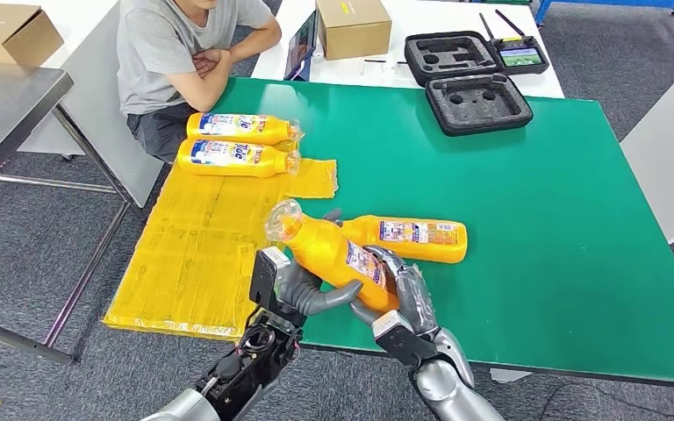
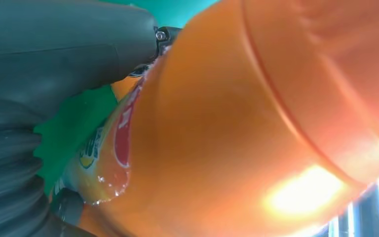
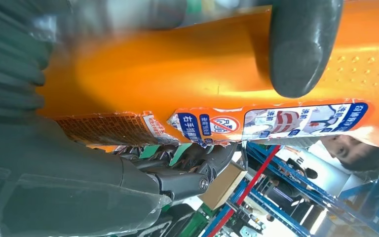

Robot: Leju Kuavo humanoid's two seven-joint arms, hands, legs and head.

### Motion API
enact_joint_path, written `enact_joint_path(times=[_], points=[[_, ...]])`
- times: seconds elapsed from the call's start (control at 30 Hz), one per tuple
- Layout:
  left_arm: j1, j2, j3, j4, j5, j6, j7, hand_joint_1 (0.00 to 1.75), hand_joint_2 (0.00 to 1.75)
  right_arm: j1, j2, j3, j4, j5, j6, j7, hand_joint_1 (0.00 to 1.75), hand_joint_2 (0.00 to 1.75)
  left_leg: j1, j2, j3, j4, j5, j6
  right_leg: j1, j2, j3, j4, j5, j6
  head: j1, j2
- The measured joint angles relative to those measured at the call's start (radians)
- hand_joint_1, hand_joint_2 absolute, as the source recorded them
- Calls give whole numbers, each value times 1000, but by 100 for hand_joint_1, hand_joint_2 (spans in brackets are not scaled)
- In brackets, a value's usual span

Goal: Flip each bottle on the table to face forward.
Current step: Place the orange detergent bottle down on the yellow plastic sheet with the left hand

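Head view | right hand (image 1: 404, 294) grips glossy orange bottle (image 1: 338, 250) | label seemingly crinkled

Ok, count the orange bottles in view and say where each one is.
4. Two bottles lie near the seated person; one lies on the green table; one is held by the right hand.

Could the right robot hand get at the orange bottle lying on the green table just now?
Probably not: the right robot hand grips the raised bottle, though the lying bottle sits close beyond.
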Motion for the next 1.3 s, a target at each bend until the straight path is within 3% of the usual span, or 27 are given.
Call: enact_joint_path(times=[0.17, 0.43, 0.93, 1.07, 1.17, 1.3], points=[[29, 15, 1, -45, 10, -36, -1, 0, 175, -1, -2, 16, 0, -14, -2, -6, 175, 175, 0, 0, 0, 0, 0, 0, 0, 0, 0, 0, 0, 0, 0, 0], [62, 35, 1, -121, 46, -196, -1, 0, 175, -11, -9, 43, 4, -39, -21, -14, 175, 175, 0, 0, 0, 0, 0, 0, 0, 0, 0, 0, 0, 0, 0, 0], [47, 37, -2, -127, 111, -313, 9, 0, 175, -35, -9, 51, 21, -36, -33, -23, 175, 175, 0, 0, 0, 0, 0, 0, 0, 0, -1, 0, 0, 0, 0, 0], [34, 36, -4, -118, 122, -322, 18, 161, 175, -39, -7, 51, 23, -26, -32, -24, 175, 175, 0, 0, 0, 0, 0, 0, 0, 0, -1, 0, 0, 0, 0, 0], [27, 36, -6, -106, 124, -322, 13, 175, 175, -38, -5, 51, 23, -28, -26, -24, 175, 175, 0, 0, 0, 0, 0, 0, 0, 0, -1, 0, 0, 0, 0, 0], [23, 36, -7, -101, 123, -321, 9, 175, 175, -36, -4, 51, 21, -47, -13, -24, 175, 175, 0, 0, 0, 0, 0, 0, 0, 0, -1, 0, 0, 0, 0, 0]])
